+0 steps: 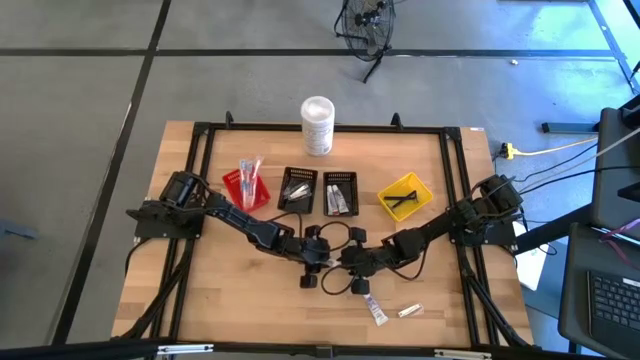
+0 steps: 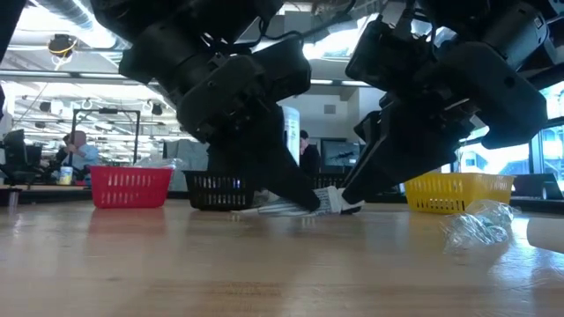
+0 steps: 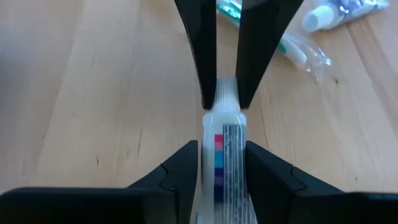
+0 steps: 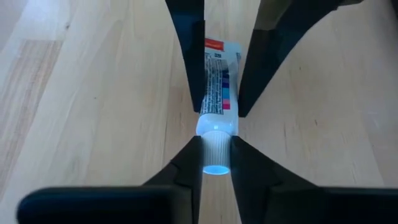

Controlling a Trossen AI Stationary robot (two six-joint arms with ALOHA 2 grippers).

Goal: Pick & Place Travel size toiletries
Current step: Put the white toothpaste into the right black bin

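Observation:
A small white tube (image 1: 338, 258) with coloured stripes and fine print hangs between my two grippers at the table's middle, close over the wood. My left gripper (image 3: 221, 149) comes from the left and is shut on the tube's printed body. My right gripper (image 4: 216, 146) comes from the right and is shut on the tube's cap end. In the low view the tube (image 2: 328, 202) shows roughly level between the two sets of dark fingers. Another small tube (image 1: 377, 310) and a pale sachet (image 1: 409, 311) lie flat near the table's front edge. My left gripper pinches the tube's flat printed body (image 3: 224, 165) between its two fingers, which slant down from the table's left and point along the tube. My right gripper pinches the ribbed white cap (image 4: 216, 155) between its two fingers, slanting down from the table's right, in line with the tube. The tube lies about level; whether it rests on the wood I cannot tell.
Behind the grippers stand a red bin (image 1: 246, 187), two black bins (image 1: 299, 188) (image 1: 341, 192) and a yellow bin (image 1: 406, 195), with a tall white canister (image 1: 317, 125) at the far edge. A wrapped toothbrush (image 3: 298, 50) lies near the front.

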